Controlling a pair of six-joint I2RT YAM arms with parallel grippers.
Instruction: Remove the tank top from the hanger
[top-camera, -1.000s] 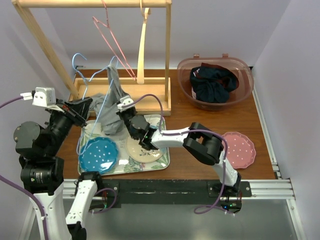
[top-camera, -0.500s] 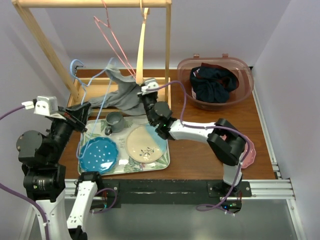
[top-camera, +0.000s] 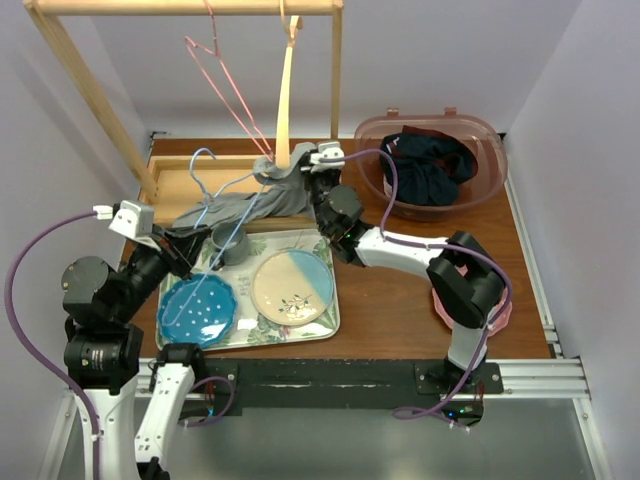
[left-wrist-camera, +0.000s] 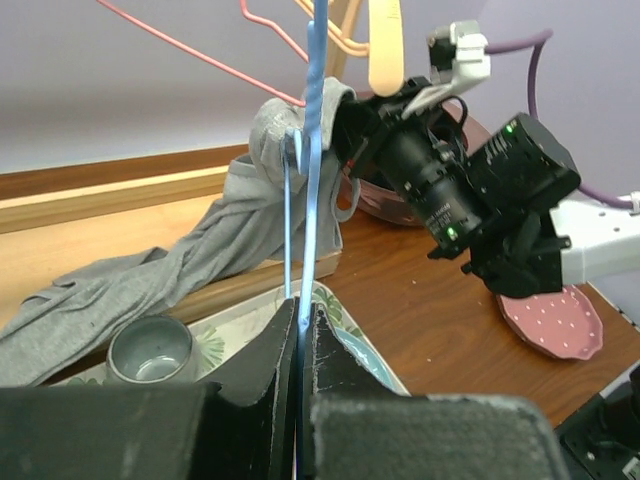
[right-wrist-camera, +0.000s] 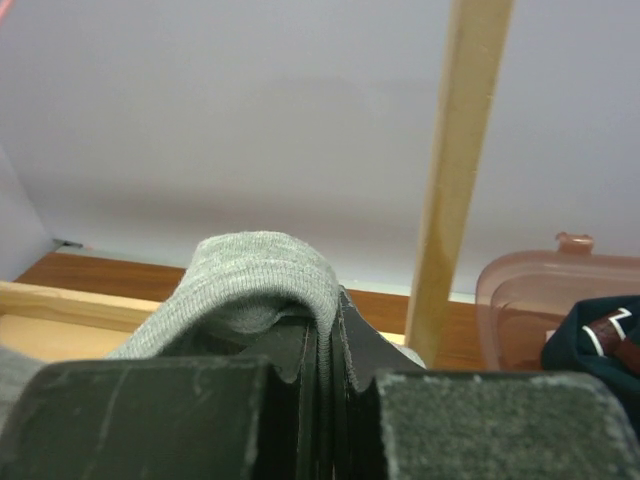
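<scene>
The grey tank top (top-camera: 235, 208) stretches from the wooden rack base up to my right gripper (top-camera: 300, 178), which is shut on a fold of its fabric (right-wrist-camera: 262, 272). In the right wrist view the cloth is draped over the closed right gripper (right-wrist-camera: 335, 318). The blue wire hanger (top-camera: 203, 156) runs through the tank top (left-wrist-camera: 210, 240) with its hook lying toward the left. My left gripper (top-camera: 190, 250) is shut on a blue wire of the hanger (left-wrist-camera: 315, 150), and in the left wrist view the wire is pinched in this gripper (left-wrist-camera: 301, 312).
A patterned tray (top-camera: 325, 325) holds a blue plate (top-camera: 195, 310), a cream plate (top-camera: 290, 285) and a grey cup (top-camera: 225, 243). A pink plate (top-camera: 497, 300) lies at the right. A basket (top-camera: 430, 165) holds dark clothes. A pink hanger (top-camera: 225, 80) hangs on the wooden rack (top-camera: 335, 110).
My right gripper has carried the tank top's fold from over the tray up and right toward the rack. My left gripper has drawn back toward the front with the hanger.
</scene>
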